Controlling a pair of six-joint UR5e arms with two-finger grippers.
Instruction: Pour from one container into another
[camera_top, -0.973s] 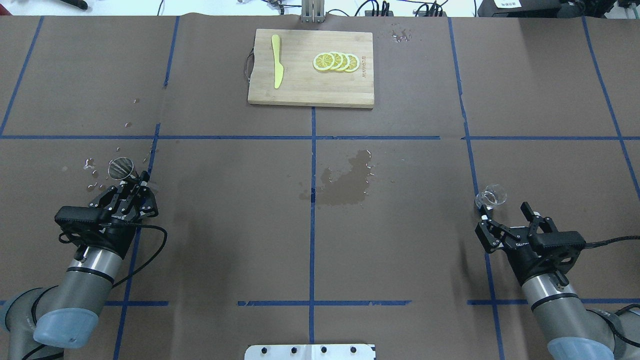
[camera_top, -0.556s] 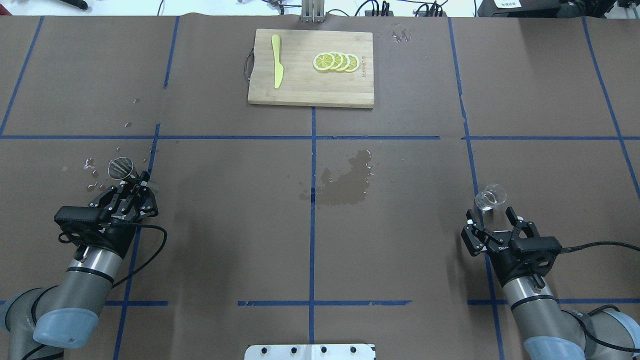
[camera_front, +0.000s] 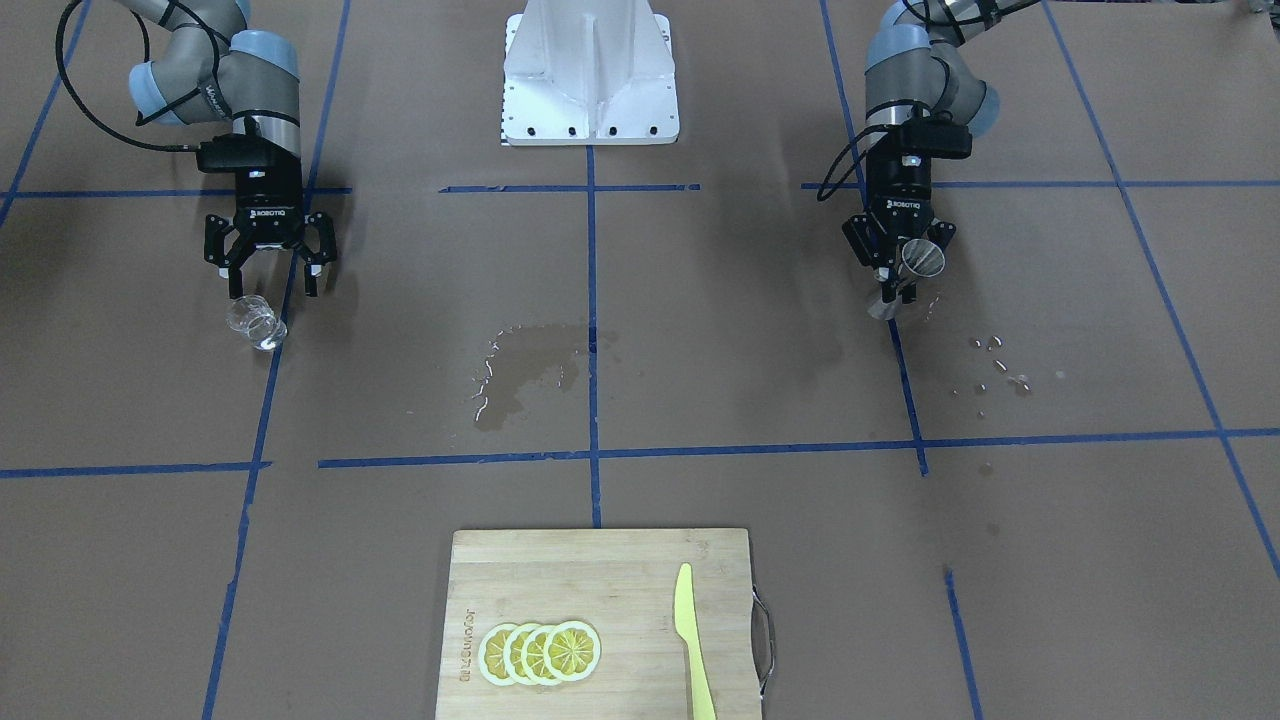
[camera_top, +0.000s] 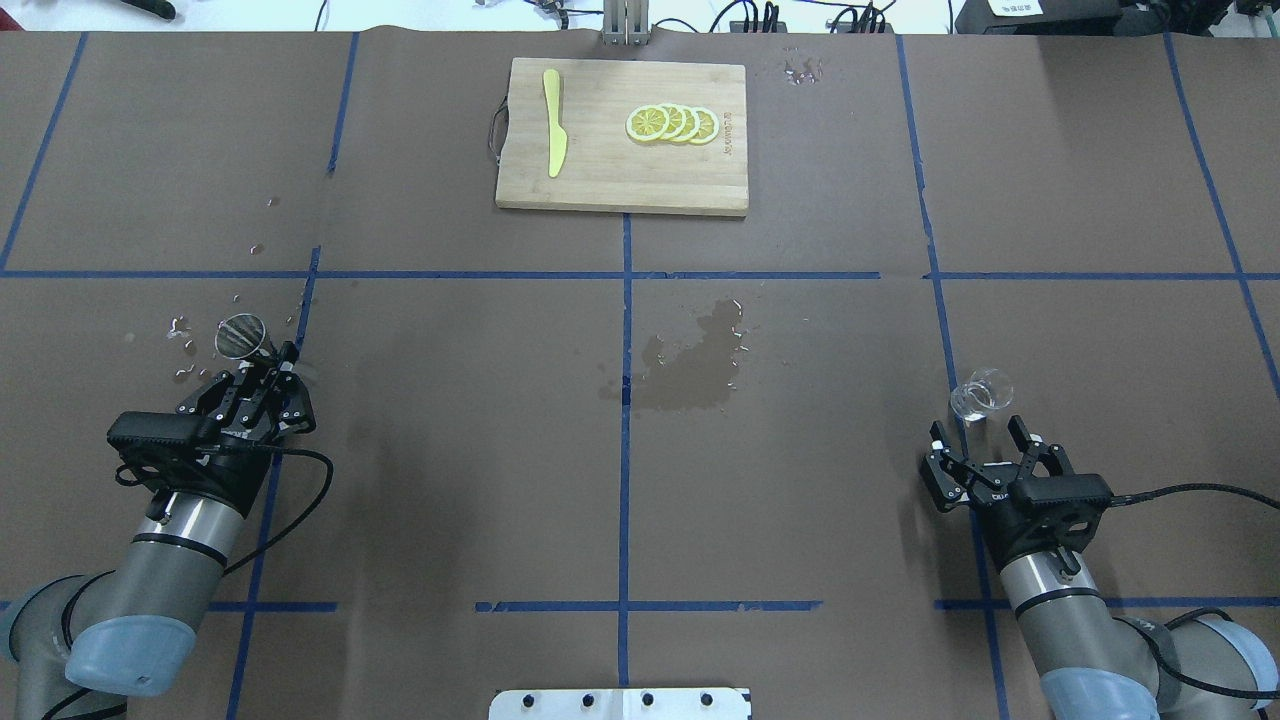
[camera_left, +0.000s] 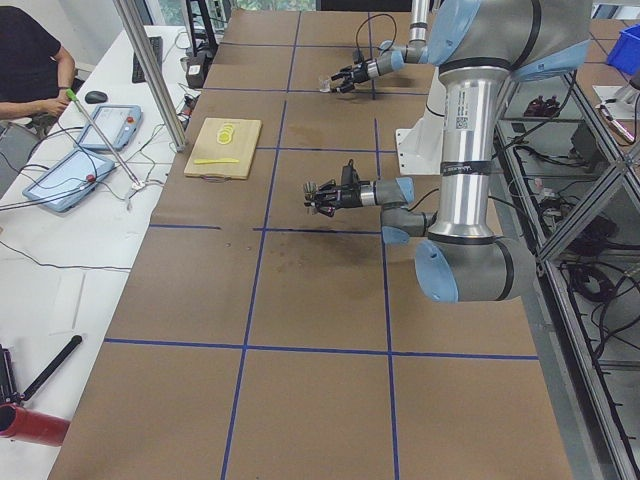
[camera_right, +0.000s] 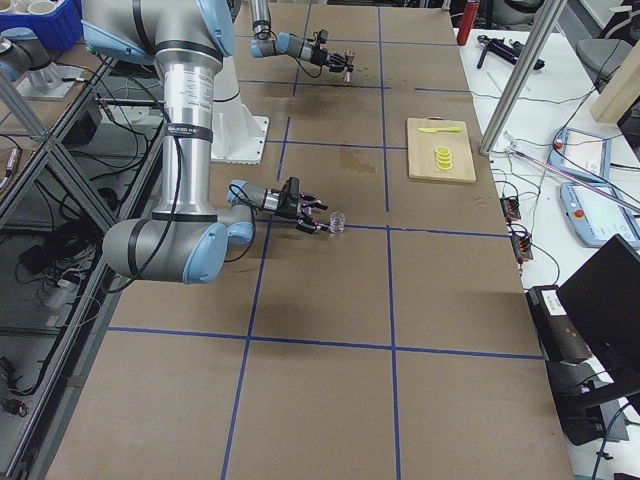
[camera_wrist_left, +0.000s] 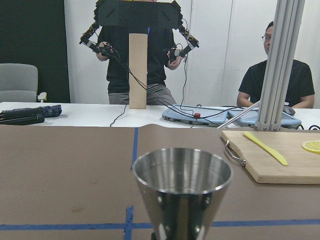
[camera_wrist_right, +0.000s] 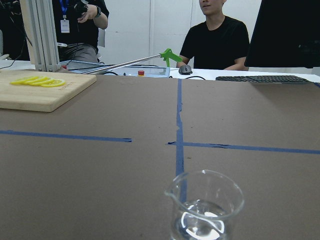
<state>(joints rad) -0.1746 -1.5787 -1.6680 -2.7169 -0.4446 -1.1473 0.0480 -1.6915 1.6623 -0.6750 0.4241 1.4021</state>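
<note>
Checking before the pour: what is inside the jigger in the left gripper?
The jigger shows a bare upper inner wall in the left wrist view. Its near rim hides the cone's bottom, so liquid there cannot be ruled out.

Clear cup (camera_wrist_right: 205, 207), grey jigger (camera_wrist_left: 182, 192), seemingly darker inside; blue-gridded brown table (camera_top: 800, 450).

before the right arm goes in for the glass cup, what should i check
1. Right gripper open: ok.
2. Glass cup upright on the table, just ahead of the open fingers but off to the right of their midline: not ok.
3. Liquid in the cup: yes; a small amount of clear liquid in the bottom.
4. Left gripper shut on the jigger, mouth up: ok.
5. Table covering dry: not ok; wet patch mid-table and droplets beside the jigger.
</note>
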